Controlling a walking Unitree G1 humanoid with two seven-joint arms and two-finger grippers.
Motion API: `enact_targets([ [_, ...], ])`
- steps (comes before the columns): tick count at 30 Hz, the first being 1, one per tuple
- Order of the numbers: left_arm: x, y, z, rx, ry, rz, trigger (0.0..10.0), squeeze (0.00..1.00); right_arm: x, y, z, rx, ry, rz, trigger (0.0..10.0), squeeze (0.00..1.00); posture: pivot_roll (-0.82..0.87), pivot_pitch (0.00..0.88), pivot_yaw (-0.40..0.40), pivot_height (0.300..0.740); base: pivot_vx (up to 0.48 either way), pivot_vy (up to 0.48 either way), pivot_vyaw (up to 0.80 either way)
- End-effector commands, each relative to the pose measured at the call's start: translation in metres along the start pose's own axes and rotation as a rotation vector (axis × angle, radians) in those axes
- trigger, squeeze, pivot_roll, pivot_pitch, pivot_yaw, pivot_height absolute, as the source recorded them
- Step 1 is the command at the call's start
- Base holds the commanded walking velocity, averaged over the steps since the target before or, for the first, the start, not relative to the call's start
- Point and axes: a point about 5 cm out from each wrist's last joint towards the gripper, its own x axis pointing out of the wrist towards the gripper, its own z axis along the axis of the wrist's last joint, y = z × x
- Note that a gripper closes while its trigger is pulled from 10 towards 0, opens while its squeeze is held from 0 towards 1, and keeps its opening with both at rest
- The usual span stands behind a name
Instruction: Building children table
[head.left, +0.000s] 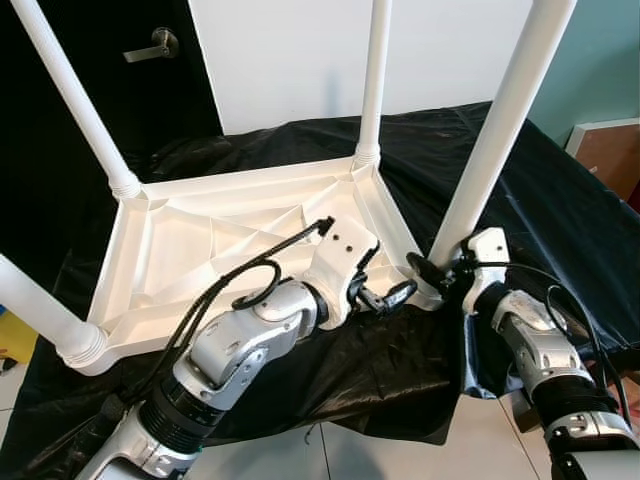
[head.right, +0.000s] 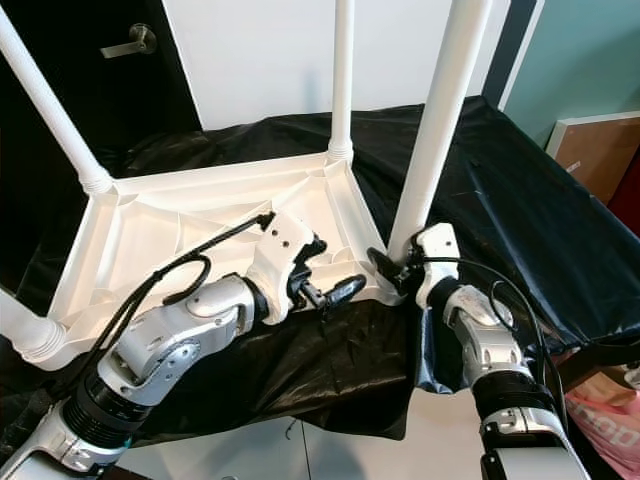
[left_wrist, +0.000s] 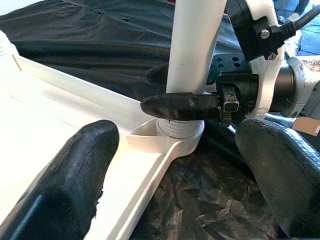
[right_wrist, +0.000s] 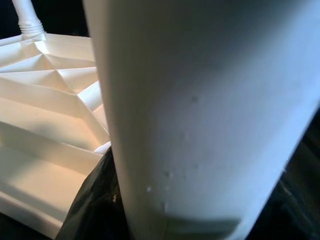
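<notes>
Presently we find four white plastic legs seated in the upturned white tabletop (head.left: 200, 250); the right gripper (left_wrist: 175, 92) clamps the fourth leg (head.left: 490, 130), the left gripper (head.left: 385, 296) spread, empty.

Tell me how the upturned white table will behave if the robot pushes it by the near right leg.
The white table looks like hollow ribbed plastic, so probably light and stiff. It lies on a loose black sheet, so it may slide or bunch the sheet. The tall leg gripped low by the right gripper gives leverage; a high push might tip it.
</notes>
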Motion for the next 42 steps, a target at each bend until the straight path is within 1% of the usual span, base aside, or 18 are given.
enact_targets([
  [1,-0.001,-0.01,-0.003,-0.001,0.006,-0.168,10.0,0.0,-0.002,0.004,-0.013,0.045,0.05,-0.021,10.0,0.0,-0.12,0.038,0.047,0.74,0.0,0.0,0.0],
  [3,-0.001,-0.011,-0.006,-0.011,0.01,-0.167,10.0,0.0,-0.001,0.008,-0.015,0.072,0.052,-0.061,10.0,0.0,-0.12,0.038,0.046,0.74,0.0,0.0,0.0],
  [10,0.0,-0.011,-0.013,-0.03,0.012,-0.144,10.0,0.0,-0.001,0.013,-0.022,0.066,0.086,-0.13,10.0,0.0,-0.13,0.031,0.043,0.74,0.0,0.0,0.0],
  [13,0.002,-0.009,-0.021,-0.039,0.019,-0.113,10.0,0.0,0.0,0.018,-0.024,0.076,0.089,-0.182,10.0,0.0,-0.13,0.029,0.041,0.74,0.0,0.0,0.0],
  [15,0.002,-0.009,-0.021,-0.039,0.019,-0.113,10.0,0.0,0.0,0.018,-0.024,0.076,0.089,-0.182,10.0,0.0,-0.13,0.029,0.041,0.74,0.0,0.0,0.0],
  [17,0.003,-0.006,-0.027,-0.041,0.031,-0.09,10.0,0.0,0.002,0.026,-0.025,0.099,0.085,-0.23,10.0,0.0,-0.13,0.02,0.043,0.74,0.0,0.0,0.0],
  [18,0.003,-0.006,-0.027,-0.041,0.031,-0.09,10.0,0.0,0.002,0.026,-0.025,0.099,0.085,-0.23,10.0,0.0,-0.13,0.02,0.043,0.74,0.0,0.0,0.0],
  [21,0.004,-0.004,-0.031,-0.039,0.039,-0.077,10.0,0.0,0.003,0.034,-0.027,0.137,0.089,-0.344,10.0,0.0,-0.14,0.016,0.043,0.74,0.0,0.0,0.0],
  [22,0.004,-0.004,-0.031,-0.039,0.039,-0.077,10.0,0.0,0.003,0.034,-0.027,0.137,0.089,-0.344,10.0,0.0,-0.14,0.016,0.043,0.74,0.0,0.0,0.0],
  [25,0.004,-0.003,-0.032,-0.036,0.041,-0.074,10.0,0.0,0.002,0.038,-0.029,0.161,0.092,-0.414,10.0,0.0,-0.14,0.015,0.044,0.74,0.0,0.0,0.0],
  [27,0.005,-0.001,-0.034,-0.031,0.043,-0.072,10.0,0.0,0.002,0.048,-0.031,0.192,0.092,-0.536,10.0,0.0,-0.15,0.014,0.044,0.74,0.0,0.0,0.0],
  [30,0.005,-0.001,-0.034,-0.031,0.043,-0.072,10.0,0.0,0.002,0.048,-0.031,0.192,0.092,-0.536,10.0,0.0,-0.15,0.014,0.044,0.74,0.0,0.0,0.0],
  [31,0.005,-0.001,-0.034,-0.03,0.044,-0.071,10.0,0.0,0.002,0.051,-0.031,0.204,0.093,-0.584,10.0,0.0,-0.16,0.014,0.043,0.74,0.0,0.0,0.0],
  [32,0.006,0.0,-0.035,-0.027,0.046,-0.068,10.0,0.0,0.003,0.059,-0.029,0.216,0.085,-0.631,10.0,0.0,-0.16,0.015,0.042,0.74,0.0,0.0,0.0],
  [33,0.006,0.0,-0.035,-0.027,0.046,-0.068,10.0,0.0,0.003,0.059,-0.029,0.216,0.085,-0.631,10.0,0.0,-0.16,0.015,0.042,0.74,0.0,0.0,0.0],
  [34,0.007,0.001,-0.036,-0.024,0.047,-0.065,10.0,0.0,0.007,0.069,-0.026,0.239,0.062,-0.647,10.0,0.0,-0.17,0.019,0.052,0.74,0.0,0.0,0.0],
  [36,0.008,0.001,-0.037,-0.021,0.049,-0.066,10.0,0.0,0.008,0.072,-0.022,0.241,0.044,-0.642,10.0,0.0,-0.18,0.023,0.055,0.74,0.0,0.0,0.0],
  [42,0.009,0.0,-0.038,-0.008,0.056,-0.077,10.0,0.0,0.005,0.074,-0.02,0.244,0.026,-0.647,10.0,0.0,-0.18,0.027,0.062,0.74,0.0,0.0,0.0],
])
